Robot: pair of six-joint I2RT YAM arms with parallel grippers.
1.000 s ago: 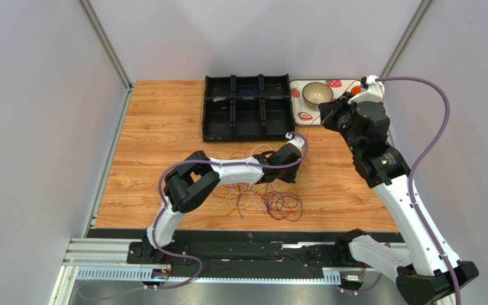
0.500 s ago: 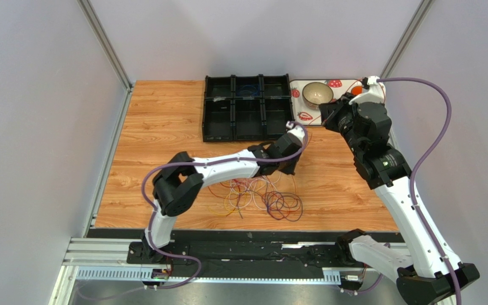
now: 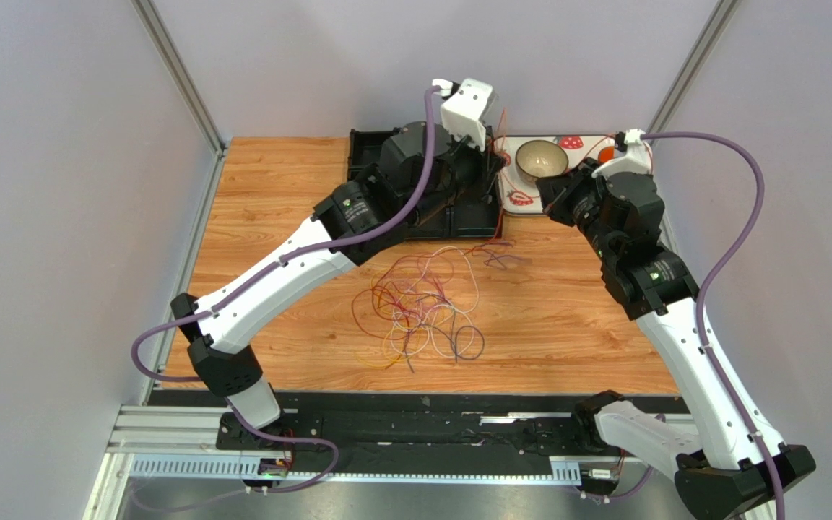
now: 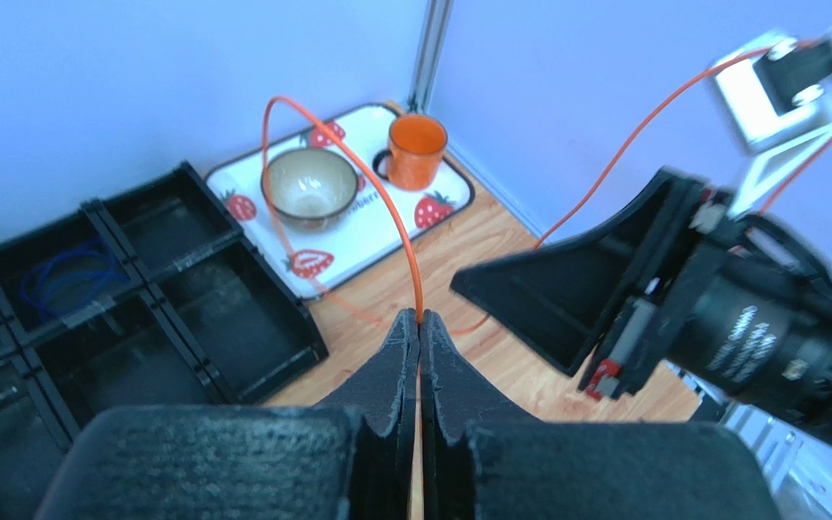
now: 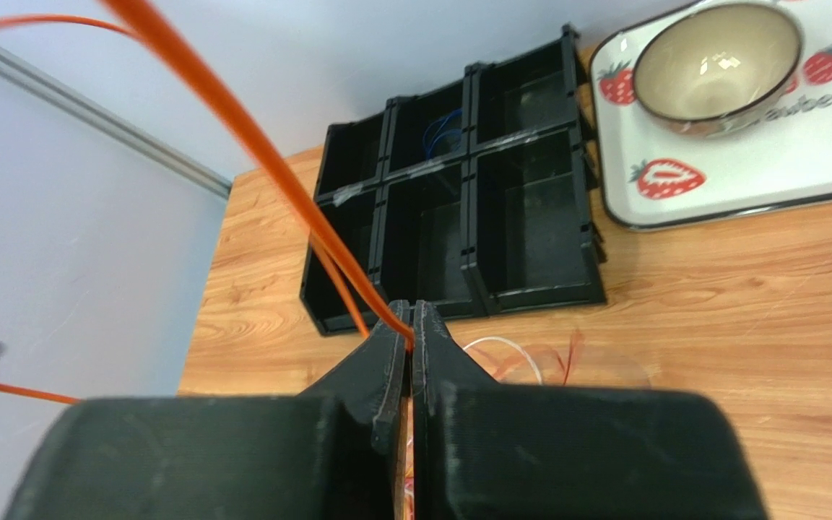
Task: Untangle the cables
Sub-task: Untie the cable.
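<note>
Wooden table, loosely tangled multicoloured cables

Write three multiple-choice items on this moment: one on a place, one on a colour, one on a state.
1. Where is the blue cable? A pinched in the left hand; B in a compartment of the black organizer; C pinched in the right hand.
2. What colour is the cable in the left hand? A orange; B purple; C white.
3. How is the right hand? A wide open; B shut on nothing; C shut on a cable.
Key: 1 B, the blue loop lies in a back compartment. 2 A, the orange cable rises from between its closed fingers. 3 C, orange cable is clamped between its closed fingers.
</note>
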